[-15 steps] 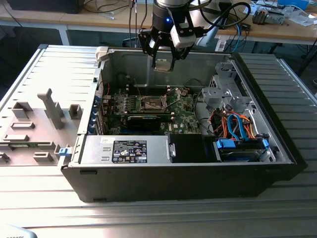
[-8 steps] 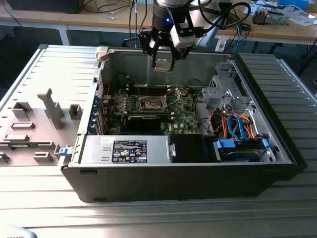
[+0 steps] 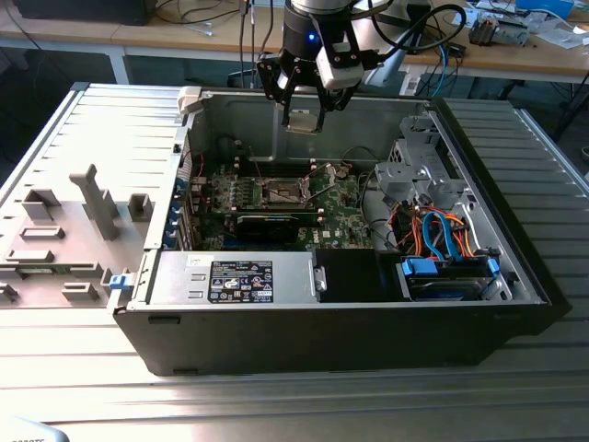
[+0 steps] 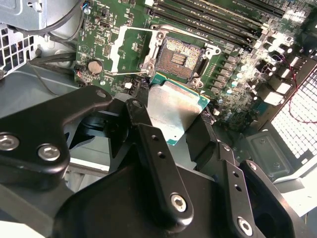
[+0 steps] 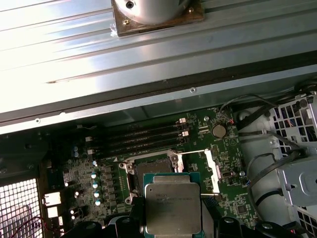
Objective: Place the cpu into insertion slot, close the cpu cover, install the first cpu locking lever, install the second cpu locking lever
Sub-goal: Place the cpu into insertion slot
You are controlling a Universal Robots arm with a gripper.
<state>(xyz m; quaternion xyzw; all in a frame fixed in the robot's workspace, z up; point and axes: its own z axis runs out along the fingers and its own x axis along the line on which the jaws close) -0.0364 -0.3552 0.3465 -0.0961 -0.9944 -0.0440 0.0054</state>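
My gripper (image 3: 303,109) hangs above the open computer case, shut on the cpu (image 3: 303,121), a thin square chip with a silver top. In both wrist views the cpu (image 4: 171,104) (image 5: 172,208) sits between the black fingers (image 4: 143,124), hovering just to one side of the insertion slot (image 4: 180,57) (image 5: 151,169) and well above it. The slot (image 3: 282,191) is a dark square recess on the green board, uncovered. The cpu cover (image 4: 123,49) (image 5: 212,168), a silver frame, is swung open beside the slot. A thin wire lever (image 4: 130,73) stands free next to it.
Long memory slots (image 4: 213,20) run along the far side of the socket from the chip, and a coin battery (image 4: 94,66) sits near the cover. A power supply (image 3: 241,281) and a drive bay with blue and orange cables (image 3: 442,235) fill the case front. Grey fixtures (image 3: 92,198) stand at the exterior view's left.
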